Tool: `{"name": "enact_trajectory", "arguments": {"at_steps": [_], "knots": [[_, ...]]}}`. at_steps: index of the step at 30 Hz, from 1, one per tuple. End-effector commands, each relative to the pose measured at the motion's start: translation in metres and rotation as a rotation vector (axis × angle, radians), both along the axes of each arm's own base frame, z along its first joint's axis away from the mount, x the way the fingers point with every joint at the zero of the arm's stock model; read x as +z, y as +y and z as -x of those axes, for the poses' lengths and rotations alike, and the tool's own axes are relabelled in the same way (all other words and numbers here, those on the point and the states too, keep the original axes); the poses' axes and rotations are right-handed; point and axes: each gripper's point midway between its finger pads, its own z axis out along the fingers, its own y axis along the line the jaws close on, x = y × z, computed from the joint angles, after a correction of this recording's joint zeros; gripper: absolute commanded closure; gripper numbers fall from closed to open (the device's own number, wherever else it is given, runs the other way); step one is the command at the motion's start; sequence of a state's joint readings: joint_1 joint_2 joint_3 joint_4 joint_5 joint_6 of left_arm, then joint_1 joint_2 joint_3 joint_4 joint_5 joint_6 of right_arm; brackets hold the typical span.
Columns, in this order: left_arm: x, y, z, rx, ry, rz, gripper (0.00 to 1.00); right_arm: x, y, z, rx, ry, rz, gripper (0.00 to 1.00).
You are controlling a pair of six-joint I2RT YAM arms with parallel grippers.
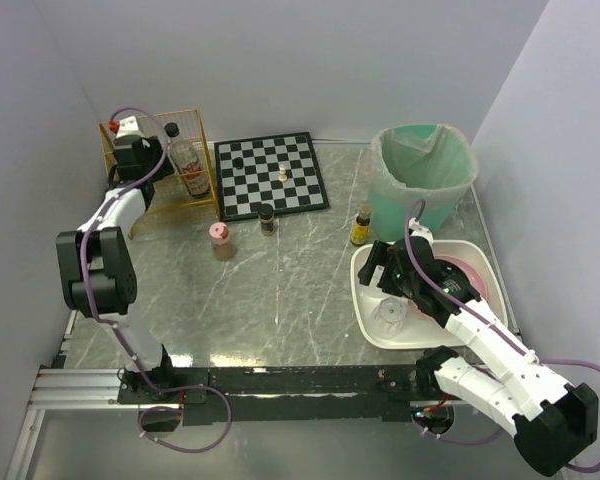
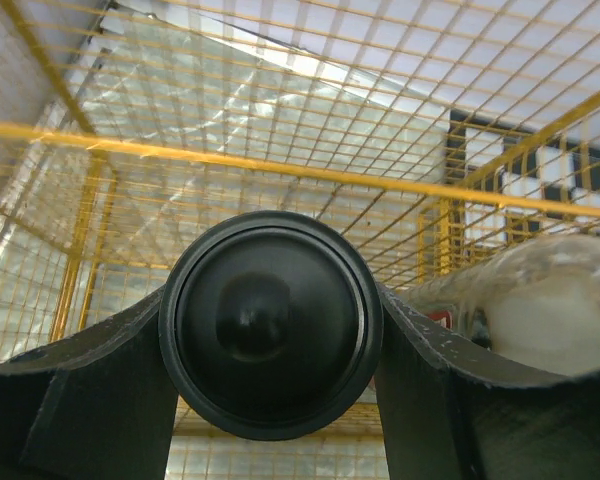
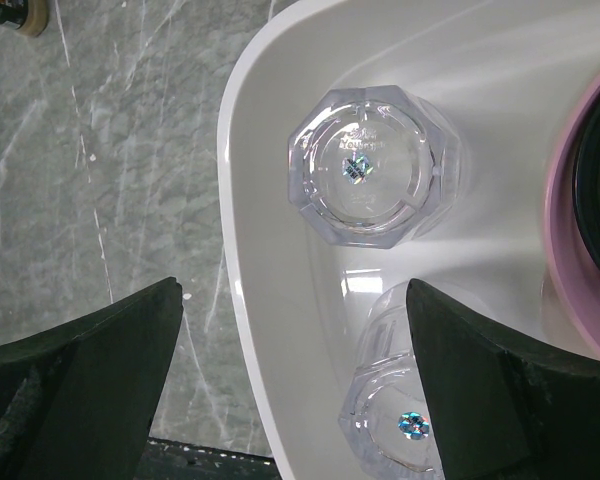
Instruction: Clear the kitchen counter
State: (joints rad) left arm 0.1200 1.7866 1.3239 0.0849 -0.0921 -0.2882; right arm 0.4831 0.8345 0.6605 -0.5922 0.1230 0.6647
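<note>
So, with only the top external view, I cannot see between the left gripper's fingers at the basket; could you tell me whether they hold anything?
Observer: Yes, the left gripper is shut on a black round cap inside the yellow wire basket.
Operator: Thank you. And what lies under the right gripper, please?
Observer: The right gripper is open over the white tray, which holds one clear glass and a second clear glass nearer the fingers.

1. The wire basket [image 1: 175, 205] stands in the far left corner of the kitchen counter [image 1: 280, 290].
2. In the basket are a bottle [image 1: 188, 165] and, just beside it, a round cap [image 2: 270, 300] between the fingers of the left gripper [image 2: 270, 330].
3. Right of the basket lies the chessboard [image 1: 270, 178]; before its near edge stand a small tub [image 1: 218, 233] and, to the right of the tub, a jar [image 1: 267, 218].
4. The bin [image 1: 425, 175] stands far right. A small bottle [image 1: 360, 227] is at its front left, and the tray [image 1: 358, 290] is nearer, before the bin.
5. In the tray, two glasses [image 3: 370, 165] [image 3: 400, 410] are at the left and a bowl [image 3: 580, 200] is at the right.
</note>
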Motion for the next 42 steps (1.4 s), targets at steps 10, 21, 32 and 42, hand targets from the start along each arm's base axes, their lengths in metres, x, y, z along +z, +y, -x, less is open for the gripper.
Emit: {"name": "enact_trajectory", "arguments": {"at_steps": [10,21,32,42], "knots": [[0.017,-0.017,-0.026,0.001,-0.054,-0.089,0.34,0.008,-0.004,-0.003,-0.031,-0.027,-0.010,0.01],[0.012,-0.012,-0.027,0.027,-0.018,-0.089,0.19,0.007,-0.004,-0.002,-0.030,-0.026,-0.013,0.01],[0.065,-0.008,-0.007,0.101,-0.097,-0.031,0.13,0.006,-0.004,-0.001,-0.031,-0.027,-0.015,0.01],[0.158,-0.017,0.061,0.139,-0.249,0.086,0.01,0.010,-0.007,-0.005,-0.033,-0.042,0.008,0.01]]}}
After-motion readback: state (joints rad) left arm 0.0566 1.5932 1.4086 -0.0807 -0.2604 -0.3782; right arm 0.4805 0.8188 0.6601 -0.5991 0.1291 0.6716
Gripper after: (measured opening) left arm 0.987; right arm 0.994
